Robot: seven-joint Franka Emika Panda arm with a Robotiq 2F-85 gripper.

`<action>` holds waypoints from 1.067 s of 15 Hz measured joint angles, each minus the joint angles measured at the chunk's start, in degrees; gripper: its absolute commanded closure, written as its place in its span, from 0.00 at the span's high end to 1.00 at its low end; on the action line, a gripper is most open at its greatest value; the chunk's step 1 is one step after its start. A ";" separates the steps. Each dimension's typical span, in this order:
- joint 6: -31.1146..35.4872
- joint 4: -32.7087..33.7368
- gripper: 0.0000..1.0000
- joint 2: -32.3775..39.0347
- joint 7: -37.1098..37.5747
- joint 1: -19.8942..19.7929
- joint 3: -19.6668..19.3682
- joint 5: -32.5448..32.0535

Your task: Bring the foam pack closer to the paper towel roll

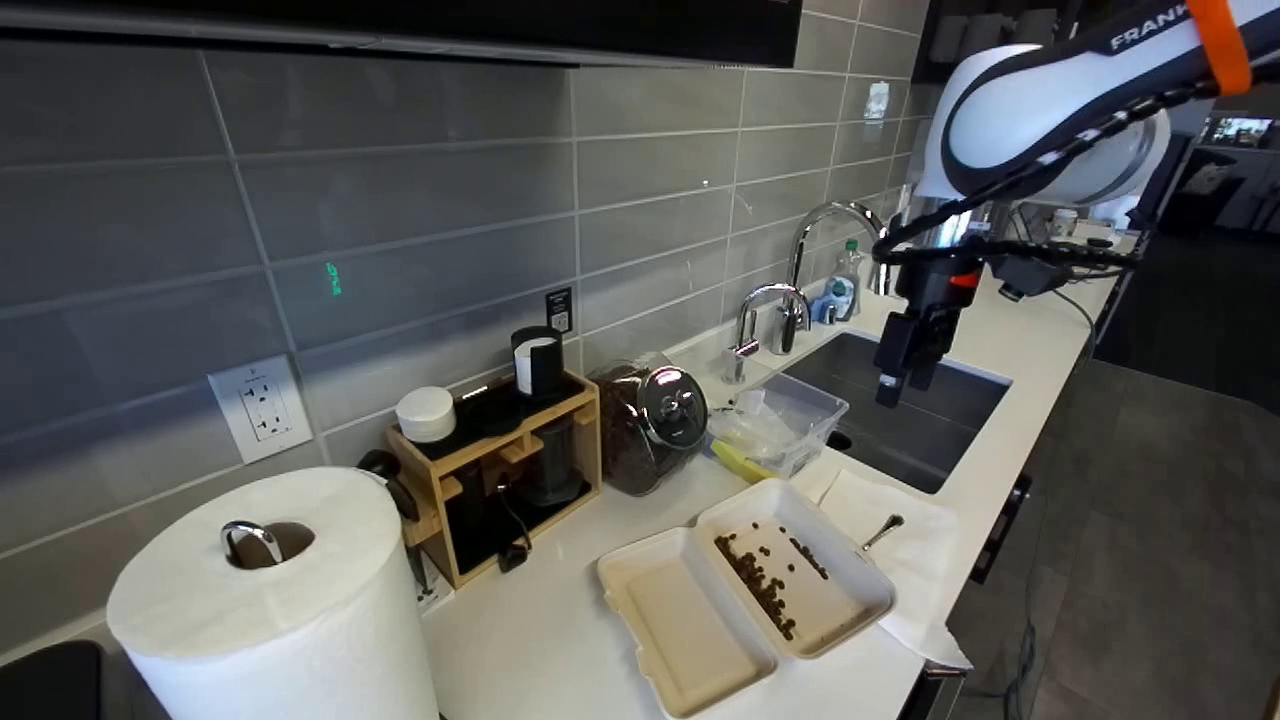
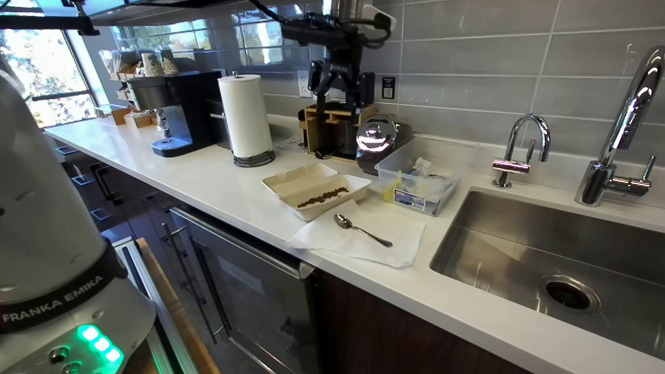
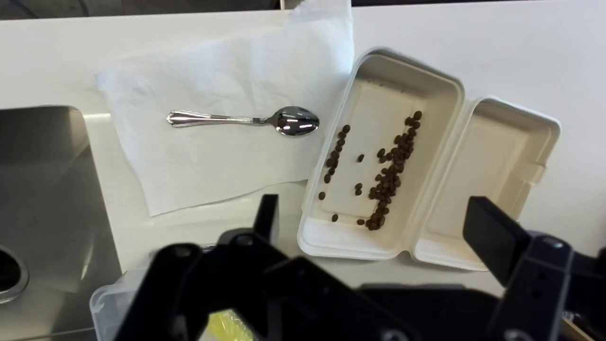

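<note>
Foam pack is lying open on the counter, w/ brown beans sitting in one half. Paper towel roll is standing nr but apart from the foam pack, off the side of the other half. Gripper is hanging well above foam pack lvl, pointing down; its fingers are gaping wide & gripping nothing. White sheet is lying right by foam pack's bean half, w/ a spoon resting on it, bowl end facing the pack. Clear tub is sitting nr that half.

bare countertop left of the foam clamshell til the paper towel roll, plastic tub crowds far side
</note>
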 measured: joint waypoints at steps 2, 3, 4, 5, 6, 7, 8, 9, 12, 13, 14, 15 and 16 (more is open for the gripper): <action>5.23 -0.31 1.00 2.96 0.78 -0.11 0.27 2.38; 8.38 -0.61 1.00 4.37 1.05 -0.13 0.38 3.51; 11.63 -0.93 1.00 5.88 1.19 -0.18 0.55 4.66; 14.56 -1.23 1.00 7.41 1.26 -0.26 0.84 5.55; 16.98 -1.47 1.00 8.79 1.30 -0.36 1.20 6.23; 19.18 -1.72 1.00 10.13 1.32 -0.40 1.57 6.98; 21.20 -2.04 1.00 11.39 1.32 -0.45 2.06 7.87; 22.86 -2.27 1.00 12.66 1.26 -0.59 2.70 9.16; 25.27 -2.29 1.00 15.24 0.65 -1.05 4.19 12.29; 25.31 -2.22 1.00 15.48 0.64 -1.15 4.32 12.49; 25.31 -2.18 1.00 15.48 0.63 -1.28 4.37 12.57; 25.31 -2.11 1.00 15.48 0.62 -1.39 4.40 12.63; 25.31 -2.05 1.00 15.48 0.61 -1.47 4.41 12.66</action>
